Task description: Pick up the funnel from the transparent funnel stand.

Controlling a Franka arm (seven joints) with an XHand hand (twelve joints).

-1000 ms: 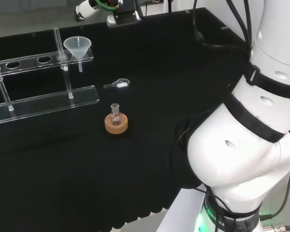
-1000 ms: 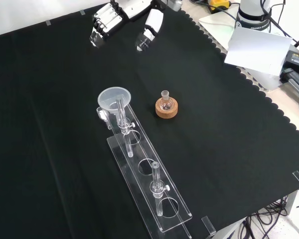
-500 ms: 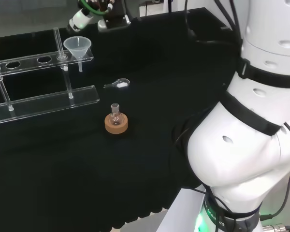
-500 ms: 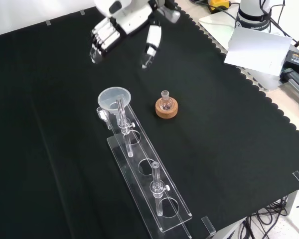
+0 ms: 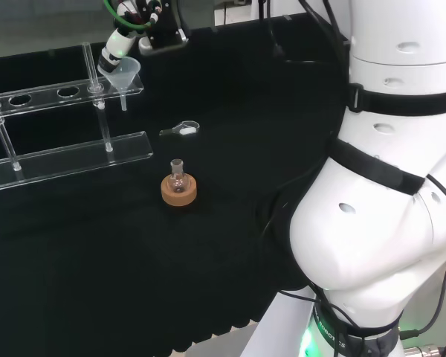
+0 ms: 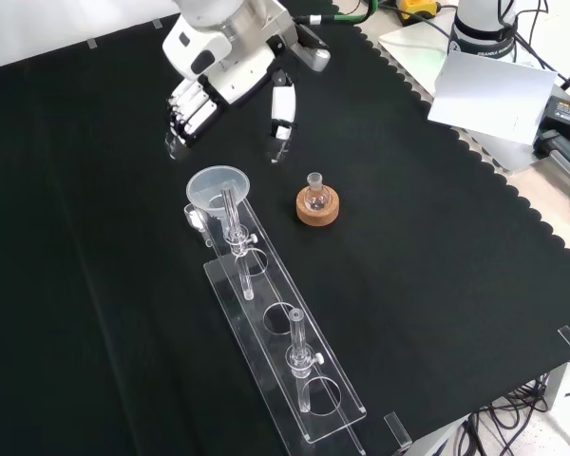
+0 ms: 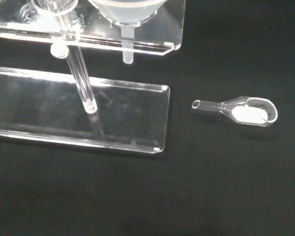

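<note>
One funnel is sitting in the clear stand; the hand is hovering just beyond it, fingers spread.

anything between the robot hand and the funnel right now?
Nothing visible. In the front view the robot hand hangs open just beyond the funnel, which sits in the end hole of the clear stand, with bare cloth between them.
</note>
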